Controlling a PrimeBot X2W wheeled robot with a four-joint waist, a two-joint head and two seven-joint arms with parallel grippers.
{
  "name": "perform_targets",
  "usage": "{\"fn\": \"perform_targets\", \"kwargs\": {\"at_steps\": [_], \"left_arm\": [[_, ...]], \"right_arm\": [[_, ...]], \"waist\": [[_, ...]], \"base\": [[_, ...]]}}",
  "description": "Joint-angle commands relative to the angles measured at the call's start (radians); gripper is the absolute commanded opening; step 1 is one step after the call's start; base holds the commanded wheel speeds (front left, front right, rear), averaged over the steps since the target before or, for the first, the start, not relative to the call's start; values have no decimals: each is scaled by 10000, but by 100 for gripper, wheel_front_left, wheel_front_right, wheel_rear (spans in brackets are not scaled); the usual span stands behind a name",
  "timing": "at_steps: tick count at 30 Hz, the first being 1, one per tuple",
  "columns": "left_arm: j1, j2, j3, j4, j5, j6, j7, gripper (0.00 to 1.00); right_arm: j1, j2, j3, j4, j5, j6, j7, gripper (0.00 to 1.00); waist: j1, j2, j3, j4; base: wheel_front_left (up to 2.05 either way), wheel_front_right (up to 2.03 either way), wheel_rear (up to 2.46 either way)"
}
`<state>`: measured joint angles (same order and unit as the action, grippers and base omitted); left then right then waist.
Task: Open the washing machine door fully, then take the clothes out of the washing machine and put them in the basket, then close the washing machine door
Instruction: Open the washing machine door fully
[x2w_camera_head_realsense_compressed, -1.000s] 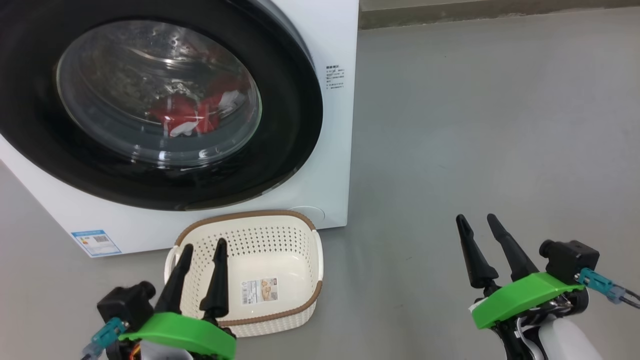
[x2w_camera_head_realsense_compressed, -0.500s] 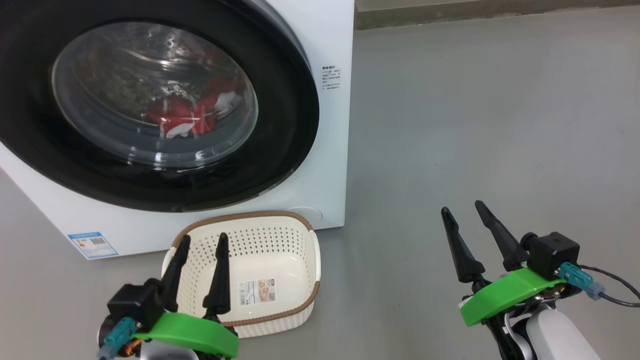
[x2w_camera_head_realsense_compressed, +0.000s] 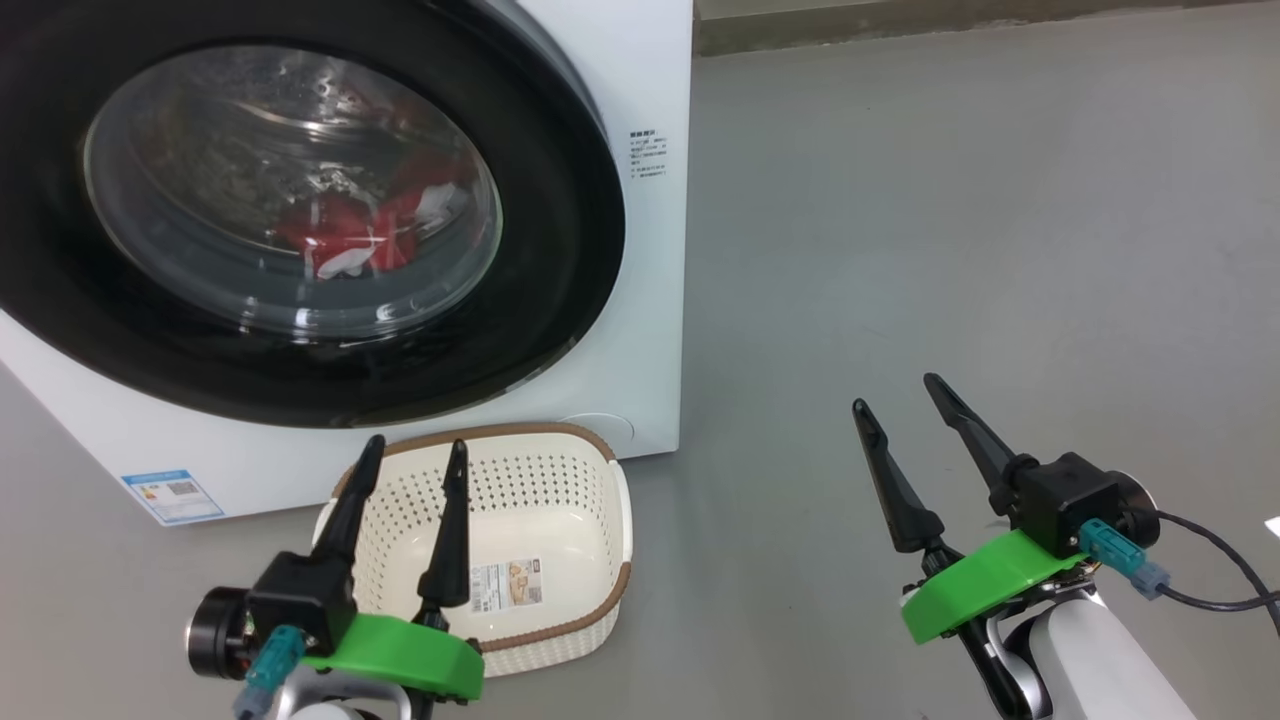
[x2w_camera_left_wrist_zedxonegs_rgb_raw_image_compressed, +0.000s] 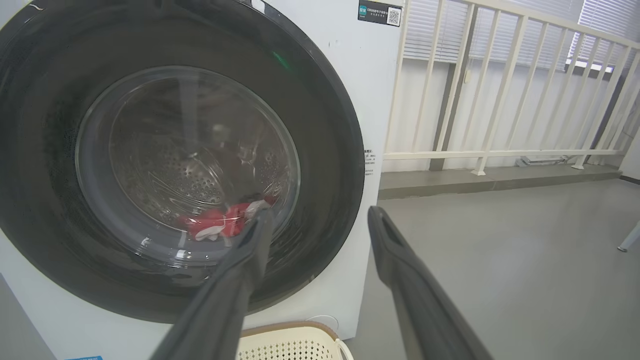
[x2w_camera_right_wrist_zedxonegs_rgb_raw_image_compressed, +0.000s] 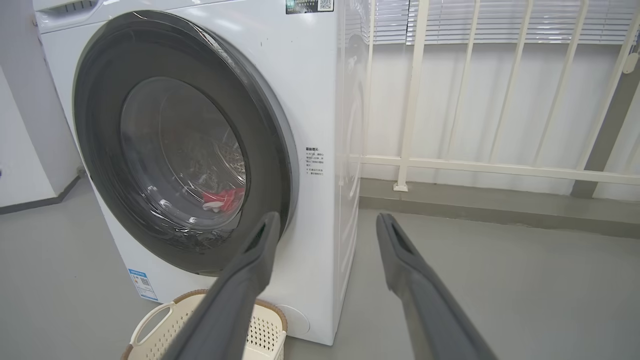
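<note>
Basket below shut washing machine door, upper left; our left gripper and right gripper, jaws apart; floor open at right.

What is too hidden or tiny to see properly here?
- Head view: the clothes are a red heap behind the glass of the washing machine door; reflections hide how many.
- Head view: that door's left side is cut off by the picture's edge.
- Head view: the print on the blue label of the washing machine is too small to read.
- Left wrist view: the bottom edge cuts off most of the basket.
</note>
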<state>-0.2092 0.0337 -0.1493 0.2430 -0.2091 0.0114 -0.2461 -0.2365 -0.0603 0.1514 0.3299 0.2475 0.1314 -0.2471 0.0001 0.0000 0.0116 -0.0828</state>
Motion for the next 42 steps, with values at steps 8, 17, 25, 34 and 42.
{"fn": "perform_targets", "kwargs": {"at_steps": [8,17,25,34,42], "left_arm": [[-372,166,277,-198,342,24,-157,100],[-373,166,290,-60,264,1,-157,100],[-356,166,200,-114,183,58,-157,100],[-439,166,-88,-516,-76,90,-157,100],[-785,166,-139,-1160,76,287,-157,100]], "right_arm": [[-399,-26,284,-316,-266,-7,-147,100],[-375,-44,311,-361,-306,-7,-147,100],[-551,-112,550,-189,-24,-7,-147,0],[-1139,-41,219,191,2273,-7,-147,0],[-2474,-261,126,603,5135,-7,389,0]], "waist": [[-1,0,-42,-82],[-1,0,-15,-67],[-1,0,60,-5],[-1,0,611,283],[-1,0,1563,539]], "base": [[0,0,0],[0,0,0],[0,0,0],[0,0,0],[0,0,0]]}}
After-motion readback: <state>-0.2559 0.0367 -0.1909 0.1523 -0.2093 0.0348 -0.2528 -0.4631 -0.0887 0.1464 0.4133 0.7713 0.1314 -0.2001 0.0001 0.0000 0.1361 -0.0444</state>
